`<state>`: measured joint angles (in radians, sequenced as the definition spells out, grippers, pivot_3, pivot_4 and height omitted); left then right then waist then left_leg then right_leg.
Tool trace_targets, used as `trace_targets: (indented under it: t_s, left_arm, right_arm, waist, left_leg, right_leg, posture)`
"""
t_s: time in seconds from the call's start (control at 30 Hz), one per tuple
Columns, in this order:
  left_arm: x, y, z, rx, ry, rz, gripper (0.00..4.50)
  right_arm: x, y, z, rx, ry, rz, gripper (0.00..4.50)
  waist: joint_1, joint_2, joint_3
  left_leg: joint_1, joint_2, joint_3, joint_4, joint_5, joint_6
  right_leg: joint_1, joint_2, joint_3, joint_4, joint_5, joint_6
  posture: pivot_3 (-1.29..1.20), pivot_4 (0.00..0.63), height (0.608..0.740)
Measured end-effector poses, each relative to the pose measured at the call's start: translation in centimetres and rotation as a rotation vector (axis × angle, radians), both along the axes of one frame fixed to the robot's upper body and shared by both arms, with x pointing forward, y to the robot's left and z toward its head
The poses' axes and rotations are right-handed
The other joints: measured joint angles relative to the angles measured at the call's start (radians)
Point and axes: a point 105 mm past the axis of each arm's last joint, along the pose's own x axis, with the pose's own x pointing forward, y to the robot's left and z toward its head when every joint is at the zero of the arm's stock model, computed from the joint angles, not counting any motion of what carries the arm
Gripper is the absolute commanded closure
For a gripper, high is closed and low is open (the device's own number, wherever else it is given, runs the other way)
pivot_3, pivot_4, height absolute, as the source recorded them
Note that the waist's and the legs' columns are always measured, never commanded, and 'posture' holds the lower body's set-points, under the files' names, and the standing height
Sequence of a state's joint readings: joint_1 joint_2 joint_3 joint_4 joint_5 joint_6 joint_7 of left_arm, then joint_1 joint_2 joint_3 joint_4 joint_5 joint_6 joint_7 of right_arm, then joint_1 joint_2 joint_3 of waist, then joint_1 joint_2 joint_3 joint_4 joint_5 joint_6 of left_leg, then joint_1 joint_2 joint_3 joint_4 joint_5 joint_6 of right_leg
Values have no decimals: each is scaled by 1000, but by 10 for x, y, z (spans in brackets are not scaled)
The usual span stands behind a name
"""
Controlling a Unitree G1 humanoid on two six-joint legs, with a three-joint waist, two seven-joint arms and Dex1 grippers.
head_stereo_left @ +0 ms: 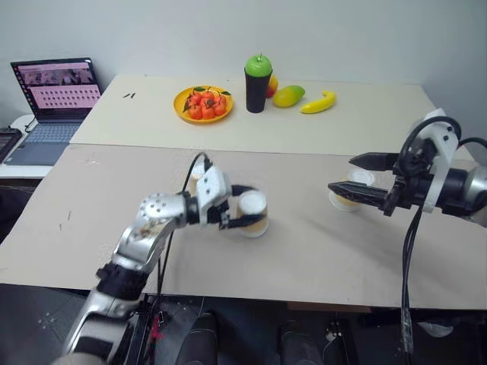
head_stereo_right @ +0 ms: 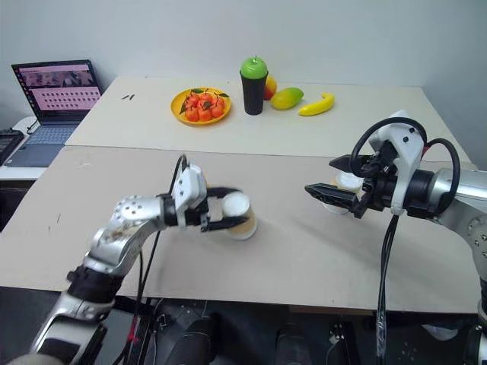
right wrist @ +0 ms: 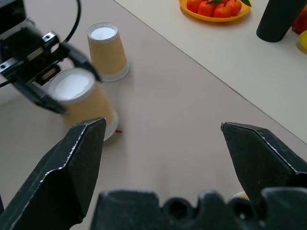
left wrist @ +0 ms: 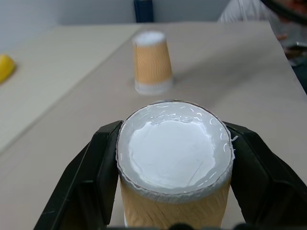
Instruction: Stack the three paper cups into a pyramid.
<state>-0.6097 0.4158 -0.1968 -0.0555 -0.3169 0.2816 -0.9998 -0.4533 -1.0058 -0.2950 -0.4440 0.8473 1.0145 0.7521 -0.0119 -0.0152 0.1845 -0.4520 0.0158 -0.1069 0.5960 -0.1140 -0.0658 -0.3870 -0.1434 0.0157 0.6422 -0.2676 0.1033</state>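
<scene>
Cup (left wrist: 173, 163) of ribbed tan paper, inverted, white flat base up, is clamped between the left gripper (head_stereo_left: 242, 207) fingers mid-table. Right gripper (head_stereo_left: 364, 177) jaws spread wide, partly masking a second cup (head_stereo_left: 348, 199). Third cup (right wrist: 106, 51) stands inverted near the left gripper.

Two tan tables pushed together here. On the near table (head_stereo_left: 319, 251) there's a paper cup (right wrist: 106, 51) standing upside down just behind the left gripper (head_stereo_right: 228, 211), and another cup (head_stereo_left: 351, 190) sitting under the right gripper (head_stereo_left: 364, 177). The far table (head_stereo_left: 365, 129) has a yellow plate of tangerines (head_stereo_left: 203, 104), a black cup (head_stereo_left: 257, 90) with a green apple (head_stereo_left: 258, 65) on top, a mango (head_stereo_left: 288, 96) and a banana (head_stereo_left: 318, 103), all well beyond both grippers.
</scene>
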Motion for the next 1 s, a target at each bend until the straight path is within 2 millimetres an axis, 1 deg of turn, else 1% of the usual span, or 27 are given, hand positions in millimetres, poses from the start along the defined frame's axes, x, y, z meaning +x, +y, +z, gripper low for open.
trace_targets:
  t_s: [0.1,0.17,0.23,0.3,0.43,0.63,0.7,0.8,0.9,1.0]
  left_arm:
    - [1,-15,11,10,-17,-70,1322]
    - [4,-20,12,10,-9,-85,1322]
    - [8,-23,10,17,9,-89,1322]
    - [11,-27,7,31,10,-102,1322]
    - [17,-36,2,41,12,-126,1322]
    - [17,-51,-19,99,9,-188,1322]
    - [15,-62,-24,109,11,-222,1322]
    - [16,-72,-23,115,-4,-243,1322]
    - [21,-79,-24,128,-12,-246,1322]
    - [25,-83,-31,153,-17,-246,1322]
  right_arm:
    - [0,2,-2,15,-9,-13,0]
    - [-1,2,-6,17,-4,-19,0]
    - [-2,4,-9,23,-3,-23,0]
    - [-3,2,-8,29,-21,-43,0]
    - [-5,5,-7,44,-33,-42,0]
    - [-5,7,-7,53,-42,-53,0]
    - [-5,7,-7,55,-50,-64,0]
    - [-6,9,-6,57,-57,-63,0]
    - [-7,10,-5,63,-60,-59,0]
    - [-7,10,-2,69,-71,-66,0]
  waist:
    - [-5,0,0]
    - [-6,0,0]
    - [-8,0,0]
    - [-4,0,0]
    - [-2,0,0]
    - [-2,0,0]
    - [-2,0,0]
    - [-2,0,0]
    - [-2,0,0]
    - [-4,0,0]
  left_leg:
    - [0,0,0,-1,0,0]
    - [0,0,0,-1,0,0]
    - [0,0,0,-1,0,0]
    - [0,0,0,0,0,0]
    - [0,0,0,0,0,0]
    - [0,0,0,0,0,0]
    - [0,0,0,0,0,0]
    - [0,0,0,1,0,0]
    - [0,-1,0,1,0,0]
    - [0,0,0,0,0,0]
  right_leg:
    - [0,0,0,1,0,-1]
    - [-1,0,0,1,0,-1]
    - [-1,0,0,1,0,0]
    - [0,0,0,2,0,0]
    - [0,0,0,2,0,0]
    - [0,0,0,1,0,0]
    - [0,0,0,2,0,0]
    - [0,0,0,2,-1,1]
    - [0,0,0,2,-1,1]
    - [0,0,0,1,-1,1]
  posture:
    - [0,150,736]
    - [0,150,736]
    - [0,150,736]
    - [0,150,736]
    - [0,150,736]
    - [0,150,736]
    - [0,150,736]
    - [0,150,736]
    - [0,150,736]
    - [0,150,736]
